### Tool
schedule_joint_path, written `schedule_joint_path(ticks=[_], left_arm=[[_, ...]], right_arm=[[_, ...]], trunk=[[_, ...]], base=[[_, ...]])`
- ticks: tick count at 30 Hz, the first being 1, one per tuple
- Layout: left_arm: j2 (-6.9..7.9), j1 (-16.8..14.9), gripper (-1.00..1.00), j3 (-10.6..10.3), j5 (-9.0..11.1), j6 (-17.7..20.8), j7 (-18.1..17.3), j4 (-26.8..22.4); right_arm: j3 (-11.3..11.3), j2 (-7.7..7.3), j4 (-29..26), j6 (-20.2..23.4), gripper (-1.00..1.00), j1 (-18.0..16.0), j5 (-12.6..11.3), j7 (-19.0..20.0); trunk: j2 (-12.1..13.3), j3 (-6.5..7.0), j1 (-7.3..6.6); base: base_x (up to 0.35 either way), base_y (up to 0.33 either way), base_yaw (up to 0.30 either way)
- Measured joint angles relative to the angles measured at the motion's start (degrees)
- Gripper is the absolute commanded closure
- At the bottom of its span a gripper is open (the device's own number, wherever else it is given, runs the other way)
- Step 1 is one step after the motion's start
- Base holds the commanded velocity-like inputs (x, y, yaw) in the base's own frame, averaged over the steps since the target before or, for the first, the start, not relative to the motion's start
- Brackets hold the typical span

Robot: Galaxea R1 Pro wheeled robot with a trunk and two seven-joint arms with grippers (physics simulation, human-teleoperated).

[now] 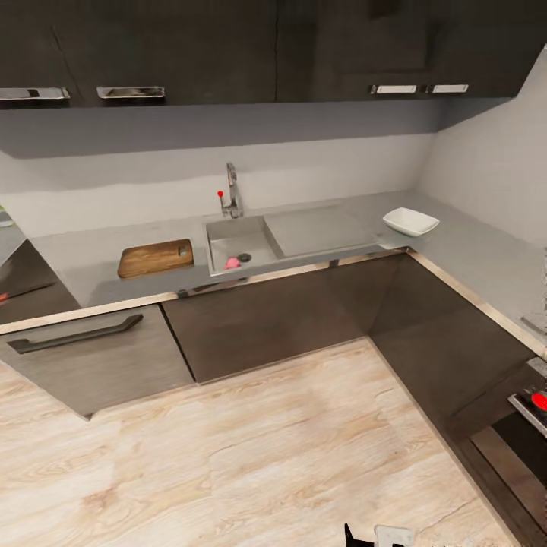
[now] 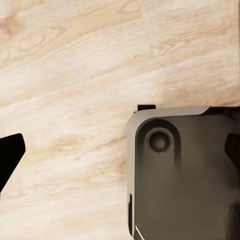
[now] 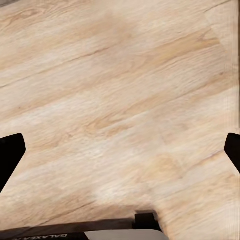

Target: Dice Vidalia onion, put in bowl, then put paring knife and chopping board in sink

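Note:
The Vidalia onion (image 1: pixel 232 263), a small pinkish ball, lies in the steel sink (image 1: pixel 225 235) beside the drain. Left of the sink, the brown chopping board (image 1: pixel 155 258) rests flat on the grey countertop (image 1: pixel 83 266). The white bowl (image 1: pixel 410 221) stands on the countertop at the corner, right of the drainboard. The paring knife lies at the far left, beyond the chopping board. My left gripper (image 2: pixel 120 150) hangs open over the wooden floor, nothing between its fingers. My right gripper (image 3: pixel 120 152) is open too, also above bare floor.
A chrome tap (image 1: pixel 232 190) rises behind the sink. The L-shaped counter turns at the right toward a cooker with a red knob (image 1: pixel 538 400). Wooden floor (image 1: pixel 251 456) stretches between me and the cabinets. My own base (image 2: pixel 185 175) sits under the left gripper.

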Motion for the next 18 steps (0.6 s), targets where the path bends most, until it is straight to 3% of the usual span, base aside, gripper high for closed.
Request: schedule_joint_path(ticks=[7, 18], left_arm=[[0.00, 0.0, -1.00, 0.0, 0.0, 0.0, -0.1, 0.5], [-0.03, 0.0, -1.00, 0.0, -0.1, 0.0, -0.2, 0.9]], right_arm=[[0.0, 0.00, 0.0, 0.0, -1.00, 0.0, 0.0, 0.0], [0.0, 0.00, 0.0, 0.0, -1.00, 0.0, 0.0, 0.0]], trunk=[[0.0, 0.56, -0.02], [0.0, 1.49, -0.02]], base=[[0.113, 0.076, -0.145], [0.211, 0.155, -0.115]])
